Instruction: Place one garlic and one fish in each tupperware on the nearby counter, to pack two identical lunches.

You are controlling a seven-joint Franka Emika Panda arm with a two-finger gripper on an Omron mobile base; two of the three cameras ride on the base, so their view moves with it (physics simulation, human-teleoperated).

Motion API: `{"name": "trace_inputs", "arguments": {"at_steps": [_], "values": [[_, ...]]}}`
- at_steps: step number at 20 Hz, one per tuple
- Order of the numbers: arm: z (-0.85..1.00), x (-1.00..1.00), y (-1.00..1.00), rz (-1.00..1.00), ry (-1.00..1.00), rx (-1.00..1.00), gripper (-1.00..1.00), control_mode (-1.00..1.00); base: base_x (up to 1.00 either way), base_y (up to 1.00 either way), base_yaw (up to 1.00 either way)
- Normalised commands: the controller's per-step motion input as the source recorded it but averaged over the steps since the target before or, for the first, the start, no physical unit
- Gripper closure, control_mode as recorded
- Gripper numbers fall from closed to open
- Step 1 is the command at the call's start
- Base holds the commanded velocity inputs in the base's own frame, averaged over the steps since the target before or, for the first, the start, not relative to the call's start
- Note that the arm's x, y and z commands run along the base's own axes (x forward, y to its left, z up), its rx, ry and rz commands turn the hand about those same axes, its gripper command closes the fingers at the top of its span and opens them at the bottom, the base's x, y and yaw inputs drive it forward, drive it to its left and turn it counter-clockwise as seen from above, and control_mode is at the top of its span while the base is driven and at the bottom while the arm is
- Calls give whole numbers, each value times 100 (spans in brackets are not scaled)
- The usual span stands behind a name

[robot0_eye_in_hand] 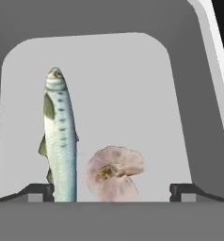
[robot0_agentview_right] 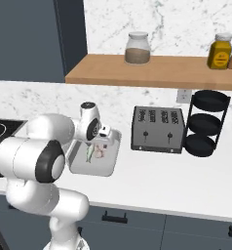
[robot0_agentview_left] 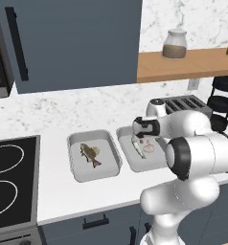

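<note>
Both trays on worktop (robot0_agentview_left: 53,191). Left tray (robot0_agentview_left: 74,168): brown fish (robot0_agentview_left: 89,154) with cream garlic (robot0_agentview_left: 96,151) beside it. Right tray (robot0_eye_in_hand: 20,61): slim fish (robot0_eye_in_hand: 60,136), pink garlic (robot0_eye_in_hand: 115,173) just beside. Gripper (robot0_eye_in_hand: 112,190) above it, fingers apart, empty. Packing looks complete; only retreat left.

glossy white rounded arm (robot0_agentview_left: 202,153), dark joint bands.

A kitchen: white counter (robot0_agentview_left: 53,119), stovetop (robot0_agentview_left: 10,177), toaster (robot0_agentview_right: 157,129), jars on a shelf (robot0_agentview_right: 152,71).
</note>
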Motion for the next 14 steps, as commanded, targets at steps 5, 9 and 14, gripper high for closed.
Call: {"name": "trace_inputs", "arguments": {"at_steps": [5, 9, 14], "values": [[19, -95, 0, 0, -19, 0, -100, -100, 0, 0, 0], [34, -93, -5, 0, -26, 0, -100, -100, 0, 0, 0], [51, -86, -19, 1, -29, 2, -100, -100, 0, 0, 0]]}}
